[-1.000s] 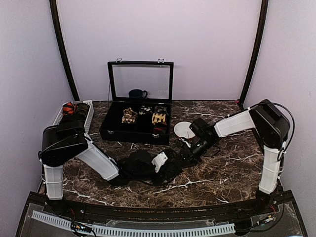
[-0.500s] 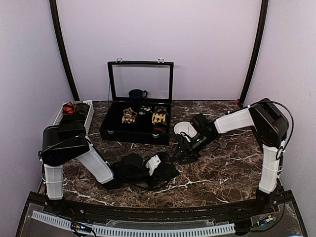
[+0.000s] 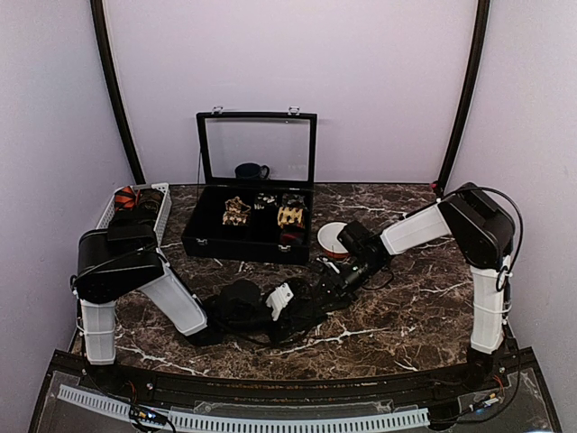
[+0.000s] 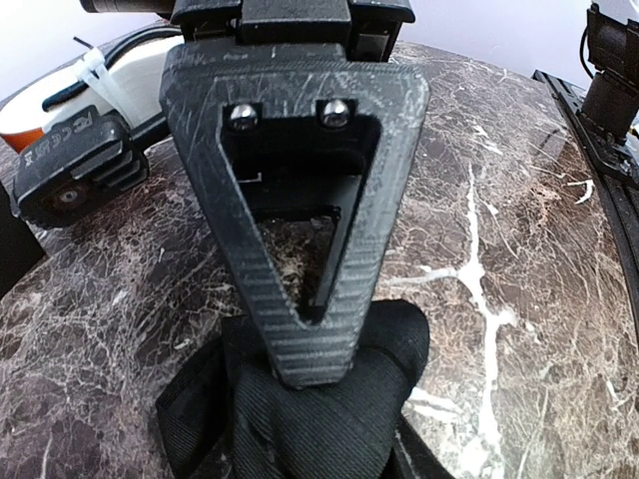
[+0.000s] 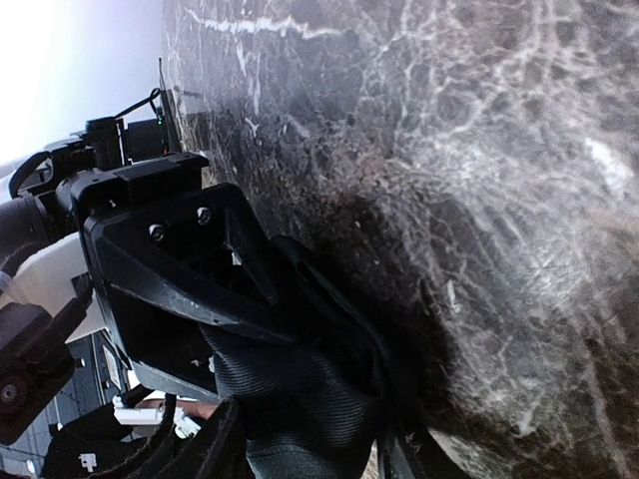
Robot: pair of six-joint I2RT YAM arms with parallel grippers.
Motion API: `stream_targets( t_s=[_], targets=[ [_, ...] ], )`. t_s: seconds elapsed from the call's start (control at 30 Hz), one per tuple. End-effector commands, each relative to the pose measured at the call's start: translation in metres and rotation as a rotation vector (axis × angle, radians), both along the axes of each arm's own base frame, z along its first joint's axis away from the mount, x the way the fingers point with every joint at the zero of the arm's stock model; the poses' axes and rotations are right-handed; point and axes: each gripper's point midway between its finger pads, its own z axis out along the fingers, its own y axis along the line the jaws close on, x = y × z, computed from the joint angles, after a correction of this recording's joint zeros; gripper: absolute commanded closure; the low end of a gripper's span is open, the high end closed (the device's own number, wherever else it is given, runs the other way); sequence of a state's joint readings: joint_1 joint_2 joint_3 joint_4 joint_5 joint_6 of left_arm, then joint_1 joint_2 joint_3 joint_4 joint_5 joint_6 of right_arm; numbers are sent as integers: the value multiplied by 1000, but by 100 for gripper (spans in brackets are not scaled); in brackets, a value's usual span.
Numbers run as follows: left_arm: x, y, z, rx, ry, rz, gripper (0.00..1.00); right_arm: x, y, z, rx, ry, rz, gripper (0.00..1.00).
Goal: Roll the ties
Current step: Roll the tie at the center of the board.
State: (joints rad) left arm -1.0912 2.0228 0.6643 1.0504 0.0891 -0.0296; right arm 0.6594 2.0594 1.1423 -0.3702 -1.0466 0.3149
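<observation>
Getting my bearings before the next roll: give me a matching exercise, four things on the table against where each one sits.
Things:
1. black tie
2. white basket
3. black case
4. white bowl

Places:
A. far-left edge of the table
B. front middle, bunched up
C. just right of the case
D. back middle, lid raised

Pairs: 1-B, 2-A, 3-D, 4-C.
</observation>
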Motion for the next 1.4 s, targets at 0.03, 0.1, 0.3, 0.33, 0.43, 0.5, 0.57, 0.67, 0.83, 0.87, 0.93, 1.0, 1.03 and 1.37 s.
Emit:
stream_targets(
  t_s=[0.03, 0.1, 0.3, 0.33, 0.43, 0.5, 0.57, 0.67, 0.83, 0.87, 0.93, 1.0, 1.03, 1.37],
  targets=[
    [-17, 26, -51, 163, 86, -17, 62, -10, 6, -2, 17, 9, 24, 60],
    [-17, 26, -51, 163, 85, -16, 62, -8, 7, -5, 11, 0, 17, 67],
    [-14, 26, -47, 156, 84, -1, 52, -4, 5, -10, -23, -28, 5, 99],
    [-13, 27, -43, 148, 80, 4, 49, -4, 4, -10, -24, -35, 2, 100],
    [-10, 27, -29, 119, 59, 21, 35, -4, 2, -4, -14, -58, -14, 100],
    [-7, 28, -13, 90, 37, 39, 28, -5, 2, -1, -9, -76, -21, 100],
    [-6, 32, -2, 70, 20, 53, 23, -4, 1, 2, -7, -102, -28, 100],
    [-3, 40, 15, 42, -2, 85, 18, -1, 2, 9, 2, -152, -33, 100],
    [2, 57, 28, 39, 30, 180, 15, 5, 4, 19, 21, -192, -68, 100],
    [4, 61, 31, 32, 46, 201, 14, 6, 5, 20, 29, -194, -75, 100],
    [4, 66, 36, 8, 83, 226, 14, 7, 7, 22, 45, -187, -89, 100],
    [3, 72, 40, -19, 118, 249, 13, 8, 9, 25, 59, -178, -99, 100],
    [2, 75, 42, -26, 141, 258, 13, 10, 11, 28, 70, -180, -104, 100],
    [15, 98, 78, -109, 416, 391, 9, 41, 23, 83, 216, -198, -207, 100]
  ],
)
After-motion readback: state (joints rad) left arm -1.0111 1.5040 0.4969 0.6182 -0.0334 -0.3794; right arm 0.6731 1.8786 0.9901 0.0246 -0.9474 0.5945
